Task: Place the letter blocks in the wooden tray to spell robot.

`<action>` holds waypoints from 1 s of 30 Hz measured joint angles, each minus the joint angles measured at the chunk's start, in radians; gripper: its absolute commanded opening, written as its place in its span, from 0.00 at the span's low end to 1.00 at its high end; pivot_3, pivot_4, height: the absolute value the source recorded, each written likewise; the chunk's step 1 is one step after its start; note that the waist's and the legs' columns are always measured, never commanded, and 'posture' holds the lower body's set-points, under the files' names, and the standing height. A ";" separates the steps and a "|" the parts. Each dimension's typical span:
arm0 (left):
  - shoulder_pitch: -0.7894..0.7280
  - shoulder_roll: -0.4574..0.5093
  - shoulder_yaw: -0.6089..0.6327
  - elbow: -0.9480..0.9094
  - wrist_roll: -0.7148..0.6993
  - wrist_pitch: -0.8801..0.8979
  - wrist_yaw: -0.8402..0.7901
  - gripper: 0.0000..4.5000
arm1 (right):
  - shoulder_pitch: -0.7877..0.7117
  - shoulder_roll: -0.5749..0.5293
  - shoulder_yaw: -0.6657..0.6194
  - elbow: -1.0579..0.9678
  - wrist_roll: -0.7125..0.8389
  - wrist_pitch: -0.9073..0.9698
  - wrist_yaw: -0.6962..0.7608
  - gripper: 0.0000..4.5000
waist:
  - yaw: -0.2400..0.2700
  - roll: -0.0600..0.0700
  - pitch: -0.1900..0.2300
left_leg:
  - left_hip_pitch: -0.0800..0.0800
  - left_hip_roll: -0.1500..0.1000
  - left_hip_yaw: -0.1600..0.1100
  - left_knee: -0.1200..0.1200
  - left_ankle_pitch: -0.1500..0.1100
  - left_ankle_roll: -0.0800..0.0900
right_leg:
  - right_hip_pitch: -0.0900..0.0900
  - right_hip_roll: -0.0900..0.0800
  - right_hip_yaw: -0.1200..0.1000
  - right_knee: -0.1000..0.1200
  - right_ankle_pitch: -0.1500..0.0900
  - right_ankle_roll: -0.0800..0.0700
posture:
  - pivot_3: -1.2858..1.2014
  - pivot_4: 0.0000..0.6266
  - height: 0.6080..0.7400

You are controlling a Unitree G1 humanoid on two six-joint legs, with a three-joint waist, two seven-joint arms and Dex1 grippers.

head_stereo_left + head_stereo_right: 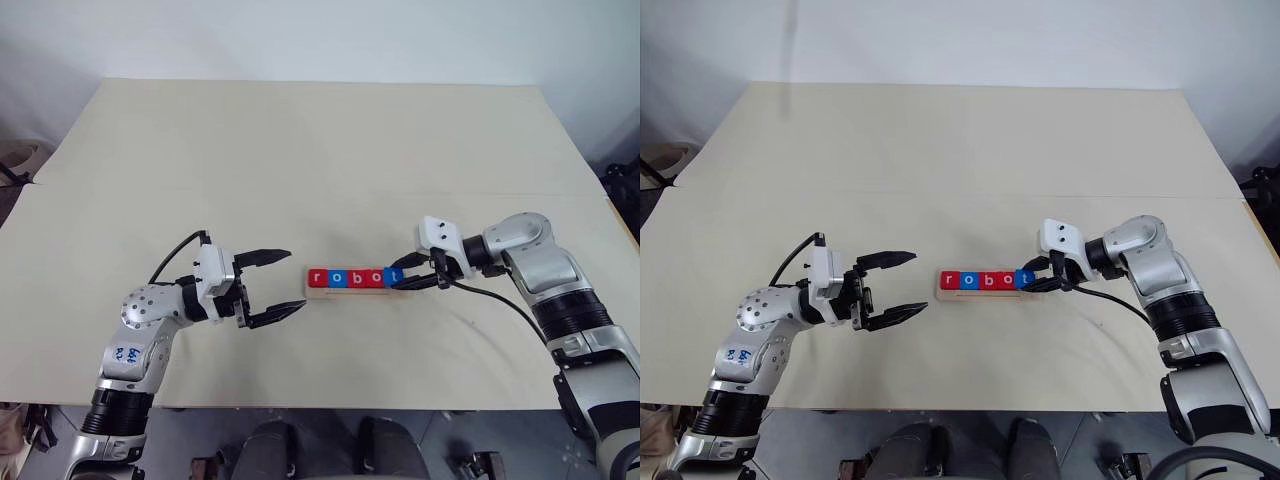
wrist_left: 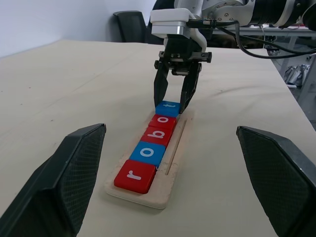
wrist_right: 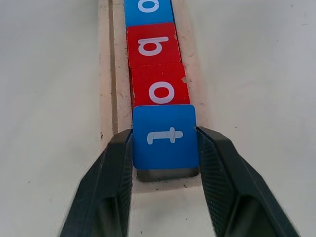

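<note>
Wooden tray [image 1: 348, 291] lies near the middle of the pale bench [image 1: 300, 150], long axis running left to right between the two arms. Four letter blocks [image 1: 349, 278] sit in it in one touching row, with the fifth still held slightly raised over its place at the end, reading r, o, b, o, t from the robot's left: red r block [image 2: 135, 176], blue o block [image 2: 148, 152], red b block [image 2: 157, 136], red o block [image 2: 163, 121], blue t block [image 3: 165, 136]. The row sits against one long side of the tray; on the other side a thin groove shows in the bare wood.

Right gripper [image 3: 165, 148] is at the t end of the tray, angled downward. Its two black fingers [image 3: 116, 163] straddle the blue t block, one on each side. In the right wrist view the pads look to be touching the block's edges, holding it up. The t block is raised above the tray, its edge overlapping the red o block in that view.

Left gripper [image 1: 272, 287] is wide open and holds nothing. It hovers level, near the r end of the tray but apart from it, fingers [image 1: 262, 257] pointing toward the row.
</note>
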 measured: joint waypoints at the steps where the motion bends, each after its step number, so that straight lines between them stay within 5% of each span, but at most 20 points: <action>1: 0.000 0.000 0.000 0.000 0.000 0.000 0.001 1.00 | -0.001 0.000 0.000 0.002 0.001 0.001 0.000 0.69 | 0.000 0.000 0.000 | 0.000 0.000 0.000 0.000 0.000 0.000 | 0.000 0.000 0.000 0.000 0.000 0.000 | 0.52 0.24 1.00; 5: 0.000 0.001 0.000 0.000 0.000 0.000 0.003 1.00 | -0.007 0.000 -0.001 0.005 0.000 0.009 0.005 0.99 | 0.000 0.000 0.000 | 0.000 0.000 0.000 0.000 0.000 0.000 | 0.000 0.000 0.000 0.000 0.000 0.000 | 0.52 0.24 1.00; 17: 0.005 0.002 0.004 -0.001 0.000 0.000 0.005 1.00 | 0.047 -0.055 -0.130 -0.103 0.078 0.027 -0.011 0.99 | 0.006 0.000 0.000 | 0.000 0.000 -0.001 0.000 0.000 0.000 | 0.000 0.000 0.000 0.000 0.000 0.000 | 0.52 0.24 1.00; 25: 0.118 0.075 0.095 -0.015 -0.007 0.019 0.018 1.00 | 0.502 -0.108 -0.418 -0.372 0.250 0.039 -0.097 0.99 | 0.007 0.000 0.000 | 0.000 0.000 0.000 -0.002 0.000 0.000 | 0.000 0.000 0.000 -0.001 0.000 0.000 | 0.52 0.24 1.00; 30: 0.119 0.110 0.117 0.030 0.016 0.008 0.019 1.00 | 0.748 -0.046 -0.580 -0.533 0.319 -0.060 -0.185 0.99 | 0.008 0.000 0.000 | 0.002 0.000 0.001 -0.001 0.000 0.000 | 0.001 0.000 0.001 0.000 0.000 0.000 | 0.52 0.24 1.00</action>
